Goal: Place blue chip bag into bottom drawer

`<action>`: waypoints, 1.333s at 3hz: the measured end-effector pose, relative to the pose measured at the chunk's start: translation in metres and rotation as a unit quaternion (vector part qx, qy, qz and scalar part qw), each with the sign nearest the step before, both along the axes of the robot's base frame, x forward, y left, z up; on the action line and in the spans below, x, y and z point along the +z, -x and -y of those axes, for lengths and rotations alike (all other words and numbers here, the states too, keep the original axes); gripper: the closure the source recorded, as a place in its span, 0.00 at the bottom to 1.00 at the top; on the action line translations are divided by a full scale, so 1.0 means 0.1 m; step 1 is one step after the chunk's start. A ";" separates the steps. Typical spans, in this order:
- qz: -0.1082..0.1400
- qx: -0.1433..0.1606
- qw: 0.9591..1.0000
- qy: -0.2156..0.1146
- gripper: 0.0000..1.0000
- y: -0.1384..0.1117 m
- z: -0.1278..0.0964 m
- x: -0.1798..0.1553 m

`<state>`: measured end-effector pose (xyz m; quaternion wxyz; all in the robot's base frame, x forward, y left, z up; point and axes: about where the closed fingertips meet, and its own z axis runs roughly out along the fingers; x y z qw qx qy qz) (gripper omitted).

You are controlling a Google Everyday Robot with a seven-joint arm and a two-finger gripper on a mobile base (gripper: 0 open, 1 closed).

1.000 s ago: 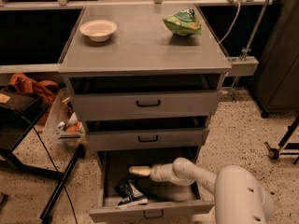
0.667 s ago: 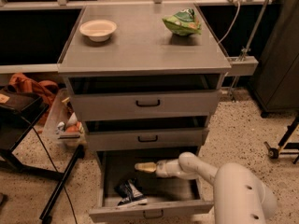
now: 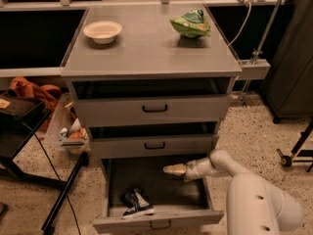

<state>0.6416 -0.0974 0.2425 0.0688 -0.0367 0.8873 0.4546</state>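
Camera view: blue chip bag [image 3: 137,202] lies inside bottom drawer [image 3: 168,192]; gripper [image 3: 172,169] hovers above, open, empty, so placement is apparently done

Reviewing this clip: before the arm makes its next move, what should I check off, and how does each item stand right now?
1. The blue chip bag lies inside the bottom drawer, at its front left: ok.
2. The tool hangs over the drawer's rear right, apart from the bag: ok.
3. The bottom drawer is pulled out, with its inside in view: ok.
4. The green snack bag and the bowl sit on the cabinet top, out of the arm's way: ok.
5. The bag sits low enough for the drawer to close: cannot tell.
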 end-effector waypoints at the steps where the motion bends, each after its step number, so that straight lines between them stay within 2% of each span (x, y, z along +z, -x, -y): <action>1: -0.015 0.020 1.000 0.013 0.00 0.08 0.44 0.26; 2: -0.013 0.027 0.999 0.028 0.00 0.14 0.71 0.62; 4: -0.007 0.034 0.996 0.082 0.00 0.47 0.92 1.30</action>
